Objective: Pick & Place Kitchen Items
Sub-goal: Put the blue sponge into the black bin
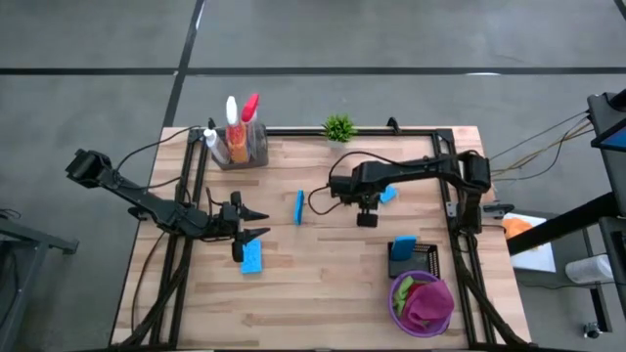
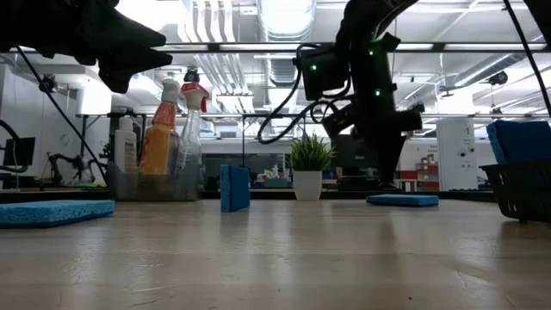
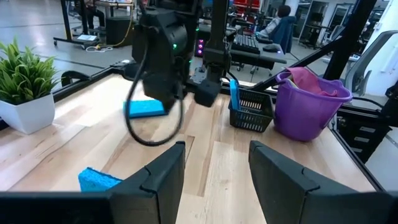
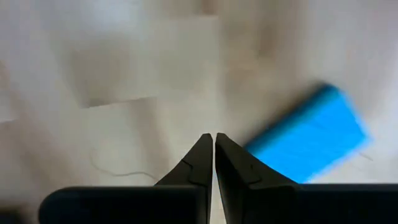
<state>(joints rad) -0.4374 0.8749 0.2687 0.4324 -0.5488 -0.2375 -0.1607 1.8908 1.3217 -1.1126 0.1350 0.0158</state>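
- Right gripper (image 1: 367, 219) mid-surface, fingers shut, empty; flat blue sponge (image 1: 388, 195) just beside it.
- Left gripper (image 1: 256, 223) half open, empty, above another sponge (image 1: 251, 258).
- Upright sponge (image 1: 298, 206) between the two grippers.
- Bare wooden surface (image 1: 323, 284) toward the near edge.

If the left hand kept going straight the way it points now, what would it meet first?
Probably the right arm, which lies farther ahead of the open left hand in the high view. The blue sponge standing on edge is nearer, but too low to be met. Depth is unclear, so the hand might pass just beside the arm.
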